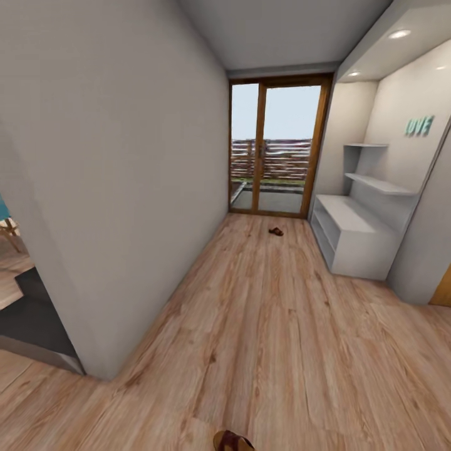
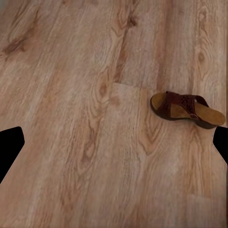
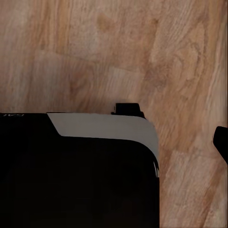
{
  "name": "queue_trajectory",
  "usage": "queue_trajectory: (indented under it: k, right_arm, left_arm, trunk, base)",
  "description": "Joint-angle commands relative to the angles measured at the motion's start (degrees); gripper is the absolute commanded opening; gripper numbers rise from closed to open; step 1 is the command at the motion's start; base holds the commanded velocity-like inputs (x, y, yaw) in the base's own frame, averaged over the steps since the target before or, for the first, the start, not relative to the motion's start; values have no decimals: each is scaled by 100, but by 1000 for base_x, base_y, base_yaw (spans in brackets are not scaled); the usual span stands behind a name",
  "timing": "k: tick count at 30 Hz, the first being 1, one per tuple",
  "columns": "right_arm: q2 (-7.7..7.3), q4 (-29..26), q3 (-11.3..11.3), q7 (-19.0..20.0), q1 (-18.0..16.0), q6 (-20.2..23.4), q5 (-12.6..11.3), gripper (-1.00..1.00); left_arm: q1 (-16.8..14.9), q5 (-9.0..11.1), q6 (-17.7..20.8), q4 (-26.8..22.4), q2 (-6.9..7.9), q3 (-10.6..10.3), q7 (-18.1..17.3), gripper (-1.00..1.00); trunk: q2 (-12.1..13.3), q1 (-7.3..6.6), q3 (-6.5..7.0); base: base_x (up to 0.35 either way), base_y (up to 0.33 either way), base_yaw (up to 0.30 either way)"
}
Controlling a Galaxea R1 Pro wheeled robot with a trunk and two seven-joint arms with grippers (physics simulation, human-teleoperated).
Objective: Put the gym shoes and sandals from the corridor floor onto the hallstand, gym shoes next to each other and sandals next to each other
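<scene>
Head view: corridor w/ light wood-plank floor (image 1: pixel 269 326) running toward a glazed wood-framed door (image 1: pixel 279 147) at upper centre of the frame. Pale grey-white hallstand (image 1: pixel 354 235) stands at right-centre against the right wall: low bench w/ open shelf levels, tall back panel, two stepped upper shelves; nothing visible on its bench top. Teal "LOVE" letters (image 1: pixel 419 126) on the wall above it, upper right. One brown sandal (image 1: pixel 275 232) lies on the floor at centre, just in front of the door and left of the hallstand's near end, apart from it. A second brown sandal (image 1: pixel 232 441) sits at the bottom edge of the frame, partly cut off, well apart from the first. Large grey wall (image 1: pixel 125 175) takes up the left half; a side opening at lower left.

Left wrist view: the near sandal (image 2: pixel 187 109) lies flat on the planks, right of centre, tan insole up, dark strap across it. Left gripper (image 2: pixel 114 142) fingertips (image 2: pixel 10 145) show as dark shapes at the left and right edges, spread wide, nothing between them, so released.

Right wrist view: dark robot body part w/ a grey panel (image 3: pixel 109 127) covers lower left; floor beyond. One dark fingertip (image 3: pixel 221 141) at the right edge; right claw state: can't tell.
</scene>
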Motion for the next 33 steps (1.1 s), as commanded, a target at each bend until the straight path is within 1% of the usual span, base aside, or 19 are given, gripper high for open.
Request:
queue_trajectory:
  k: [1,7,20,33]
  right_arm:
    - [0,-9,-11,7,3,-1,0,100]
    - [-1,4,-17,4,3,3,0,100]
    - [5,4,-17,-4,3,3,0,100]
    - [5,4,-14,-4,3,3,0,100]
  left_arm:
    - [2,0,-7,-7,-1,7,-16,100]
    - [2,1,-7,-7,-1,4,-16,100]
    - [0,0,-7,-7,-2,6,-16,100]
    - [2,0,-7,-7,-3,4,-16,100]
  trunk:
    - [-2,3,-3]
    - [-2,3,-3]
    - [-2,3,-3]
    - [-2,3,-3]
  base:
    - [284,-210,10]
    - [278,-210,33]
    - [171,-228,271]
    - [23,-28,296]
